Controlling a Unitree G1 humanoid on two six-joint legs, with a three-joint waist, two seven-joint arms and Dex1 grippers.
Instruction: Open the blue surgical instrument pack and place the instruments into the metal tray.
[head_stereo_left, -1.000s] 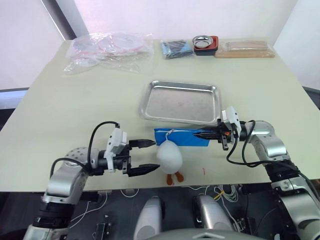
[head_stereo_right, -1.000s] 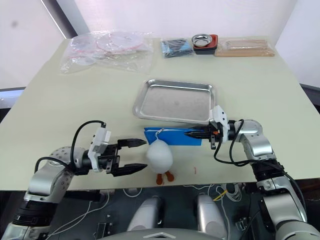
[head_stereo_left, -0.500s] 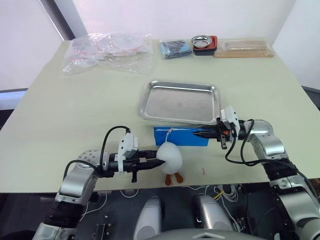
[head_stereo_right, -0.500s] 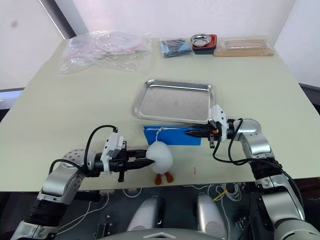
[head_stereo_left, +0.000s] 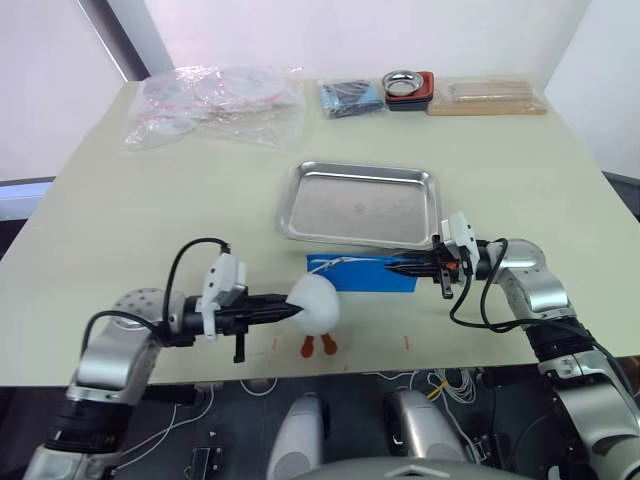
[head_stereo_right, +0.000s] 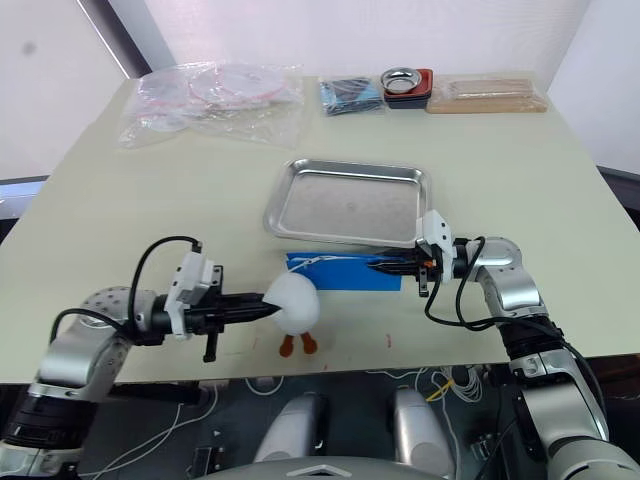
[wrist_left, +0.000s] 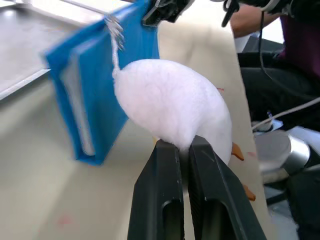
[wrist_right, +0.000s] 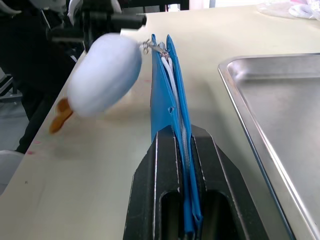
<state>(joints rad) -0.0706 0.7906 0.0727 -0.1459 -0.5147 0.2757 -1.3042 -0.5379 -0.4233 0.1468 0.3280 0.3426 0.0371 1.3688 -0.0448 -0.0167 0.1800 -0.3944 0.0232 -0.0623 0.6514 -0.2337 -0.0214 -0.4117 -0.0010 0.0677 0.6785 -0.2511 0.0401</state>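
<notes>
Left claw (wrist_left: 184, 145): fingers closed on the white plush duck charm (head_stereo_left: 313, 303), which hangs by a short cord from the zipper pull of the blue pack (head_stereo_left: 362, 273).

Right claw (head_stereo_left: 400, 268): fingers closed over the right end of the pack, pinning it on edge; in my right wrist view the white zipper line runs away from me along the top.

Blue pack: near the front edge of the desk (head_stereo_left: 130, 220), about the middle, just in front of the metal tray (head_stereo_left: 361, 205) and not touching it that I can tell. Not yet opened flat; no instruments to be seen.

Metal tray: centre of the desk, bare inside.

Step in hand, as I judge it: unzipping. The task is at its start. The next move calls for a steady pull on the duck toward the desk's left edge, along the zipper line, while my right claw keeps the far end from sliding. Pulling off-line risks tipping the pack or tearing the cord.

Other items, all along the back edge and well apart from the work:
- clear plastic bags (head_stereo_left: 215, 100), back left corner;
- small dark-blue packet (head_stereo_left: 351, 96);
- round metal bowl in a red holder (head_stereo_left: 409, 86);
- long wrapped pale package (head_stereo_left: 496, 96), back right.

Obstructions: none between pack and tray.
</notes>
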